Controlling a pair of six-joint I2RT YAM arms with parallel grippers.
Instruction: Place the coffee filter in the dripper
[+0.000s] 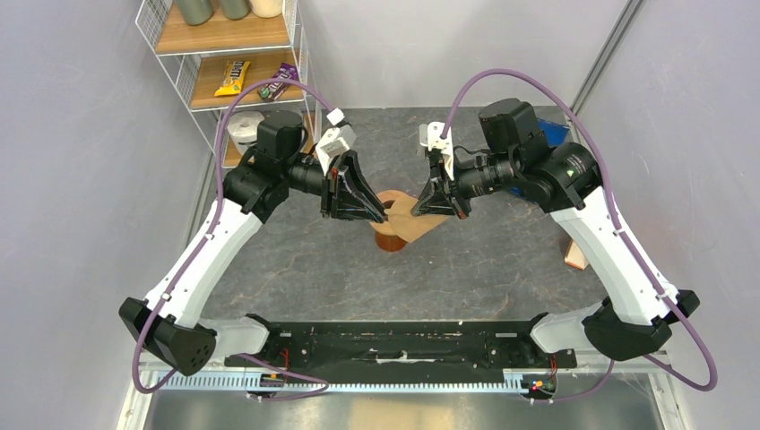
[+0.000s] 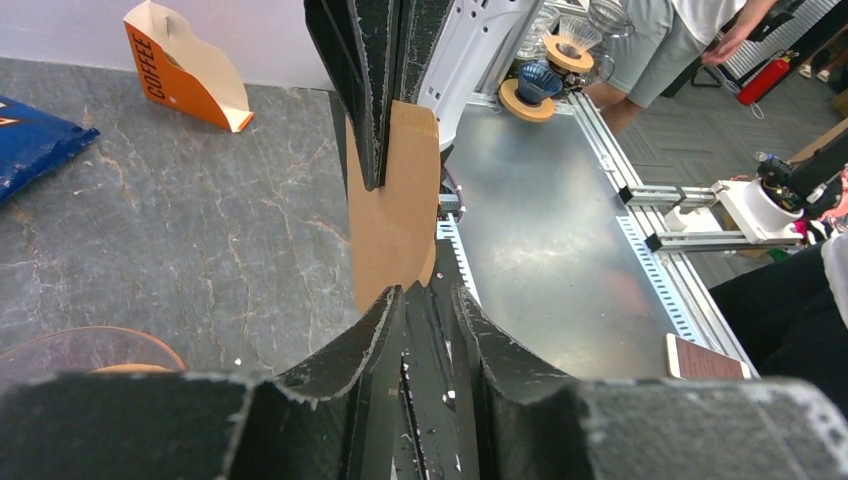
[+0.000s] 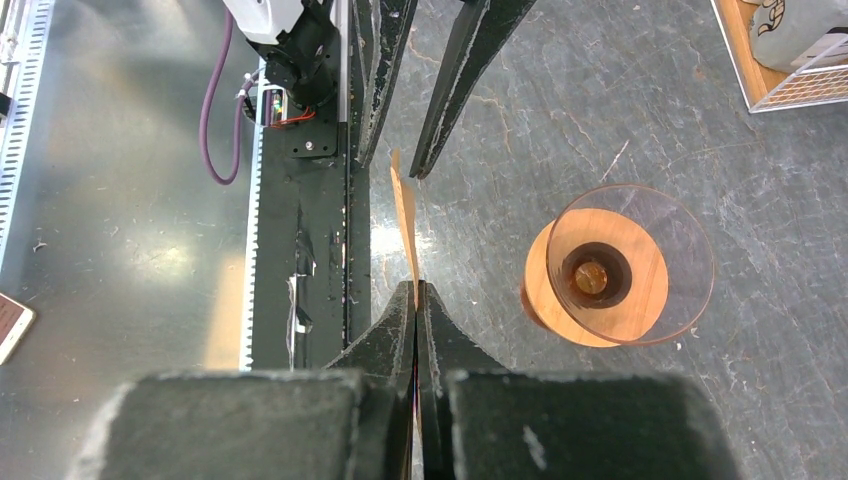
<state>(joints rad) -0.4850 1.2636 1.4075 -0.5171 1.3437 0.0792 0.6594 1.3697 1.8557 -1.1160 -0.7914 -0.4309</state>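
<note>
Black right gripper (image 3: 416, 286) tight on thin tan paper coffee filter (image 2: 395, 200), left gripper (image 2: 428, 298) agape astride it

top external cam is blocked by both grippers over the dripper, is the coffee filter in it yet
observer: No. The right wrist view shows the dripper empty, its dark centre hole bare, with the coffee filter apart from its rim.
operator: which arm has the filter
observer: The right gripper is shut on its near edge. The left gripper has its jaws apart around the far end, not clamped that I can see.
operator: is it opened into a cone
observer: Not from what shows. In the right wrist view it is edge-on, one thin flat strip.
</note>
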